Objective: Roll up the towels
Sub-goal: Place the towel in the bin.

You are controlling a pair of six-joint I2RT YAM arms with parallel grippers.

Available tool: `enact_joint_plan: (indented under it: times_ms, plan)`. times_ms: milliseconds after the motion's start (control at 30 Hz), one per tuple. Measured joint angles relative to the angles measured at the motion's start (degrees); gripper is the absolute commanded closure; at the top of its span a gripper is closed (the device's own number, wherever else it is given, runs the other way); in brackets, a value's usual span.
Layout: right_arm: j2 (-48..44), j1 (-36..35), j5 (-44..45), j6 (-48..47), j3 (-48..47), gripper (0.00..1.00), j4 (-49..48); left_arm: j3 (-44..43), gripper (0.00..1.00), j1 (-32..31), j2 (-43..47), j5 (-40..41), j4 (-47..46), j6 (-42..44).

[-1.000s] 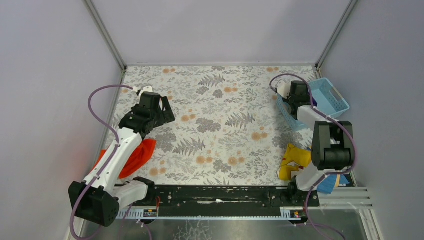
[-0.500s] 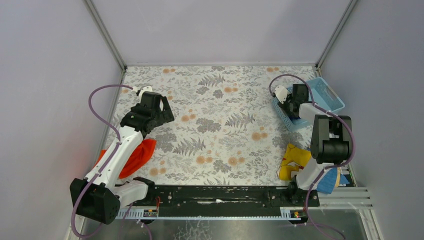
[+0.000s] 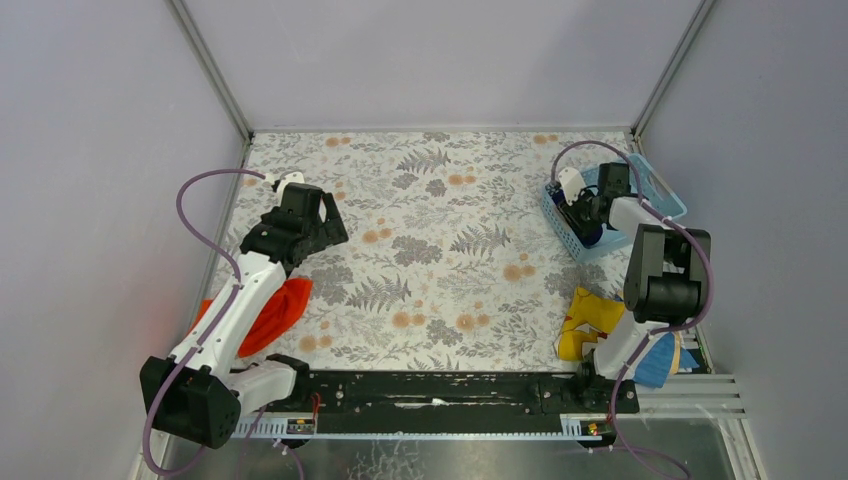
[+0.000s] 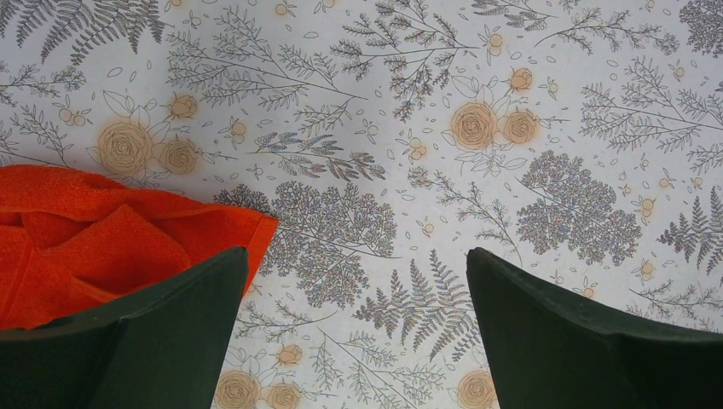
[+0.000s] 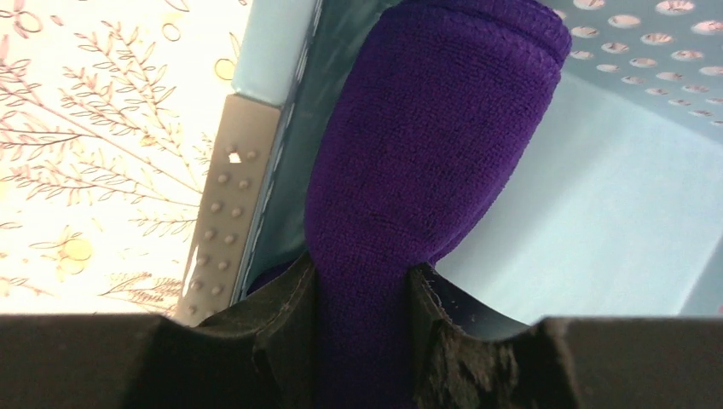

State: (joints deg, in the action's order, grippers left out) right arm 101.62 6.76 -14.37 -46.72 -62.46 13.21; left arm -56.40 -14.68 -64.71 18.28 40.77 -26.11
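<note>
the purple towel (image 5: pixel 426 170) is already a tight roll, lying on its side in the light blue basket (image 5: pixel 597 213) at the counter's (image 3: pixel 440 200) far right corner. the right end effector (image 5: pixel 362 294) is clamped around its near end, jaws partly closed on the cloth. that half of the job looks done, bar the release. the orange-red towel (image 4: pixel 102 247) is not rolled: it lies in a loose, folded heap at the near left of the counter. the left end effector (image 4: pixel 356 273) hangs above it with jaws spread wide and empty, the towel's corner just under its left finger. a yellow-and-blue printed cloth (image 3: pixel 590 315) lies near the right arm's base.
</note>
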Motion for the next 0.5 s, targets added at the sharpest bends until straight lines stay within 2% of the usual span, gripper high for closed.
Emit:
enact_joint_plan:
  times_ms: [267,400,500]
  plan:
    - [0.00,2.27,-6.71,0.85,-1.05,0.72,4.44,0.00,0.00,0.00,0.00,0.00,0.00,0.00]
    - [0.90,2.60,-9.38,0.85,-1.42,0.66,5.33,0.00,0.00,0.00,0.00,0.00,0.00,0.00]
    - [2.54,2.89,-11.04,0.94,-2.89,0.56,6.23,0.00,0.00,0.00,0.00,0.00,0.00,0.00]
